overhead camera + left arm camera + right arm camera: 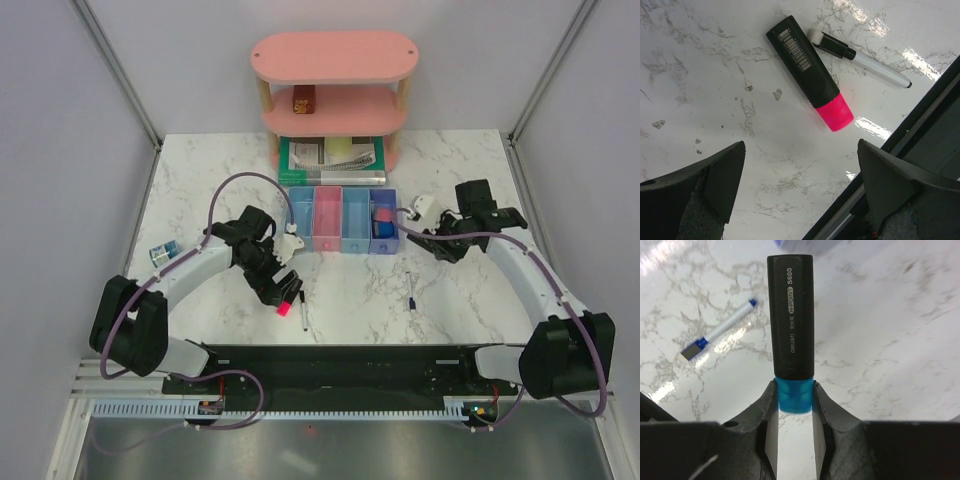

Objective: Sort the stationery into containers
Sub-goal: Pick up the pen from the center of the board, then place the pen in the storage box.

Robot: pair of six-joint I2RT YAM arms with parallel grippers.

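Four joined trays point(341, 242), light blue, pink, light blue and purple-blue, stand in a row at mid-table. The purple-blue tray point(394, 243) holds a pink eraser point(383, 213) and a blue item. My left gripper point(283, 288) point(800, 146) is open and empty, just above the pink highlighter point(288, 304) point(810, 75), which lies beside a thin pen point(303, 316) point(865, 60). My right gripper point(422, 238) point(795, 390) is shut on the blue cap of the black-and-blue highlighter point(792, 315), right of the trays. A second pen point(410, 291) point(720, 332) lies on the table.
A pink oval shelf point(333, 58) stands at the back with a brown box point(303, 99) on it and green books point(330, 155) under it. A small blue patterned item point(160, 255) lies near the table's left edge. The black base rail point(330, 360) runs along the front.
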